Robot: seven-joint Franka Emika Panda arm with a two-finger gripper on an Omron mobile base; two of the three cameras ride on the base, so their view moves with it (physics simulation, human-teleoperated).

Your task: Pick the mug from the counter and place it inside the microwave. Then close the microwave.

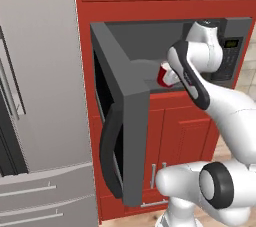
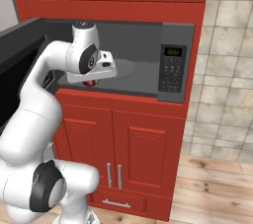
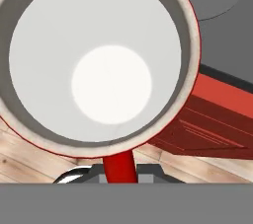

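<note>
Hand view: round, white-lined red mug (image 3: 99, 65), straight handle.

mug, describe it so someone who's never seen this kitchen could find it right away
Find the open microwave set in the red cabinets. At its front edge the gripper is shut on the mug by its handle. It is small and red, white inside.

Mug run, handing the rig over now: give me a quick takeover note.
Gripper: shut on the mug's handle.
Mug: upright, carried at the front edge of the microwave opening; whether it touches the cavity floor can't be told.
Microwave door: swung wide open to the left.
Done: mug picked from the counter and brought to the microwave.
Left: move it in, set it down, release, withdraw the arm, close the door.
</note>
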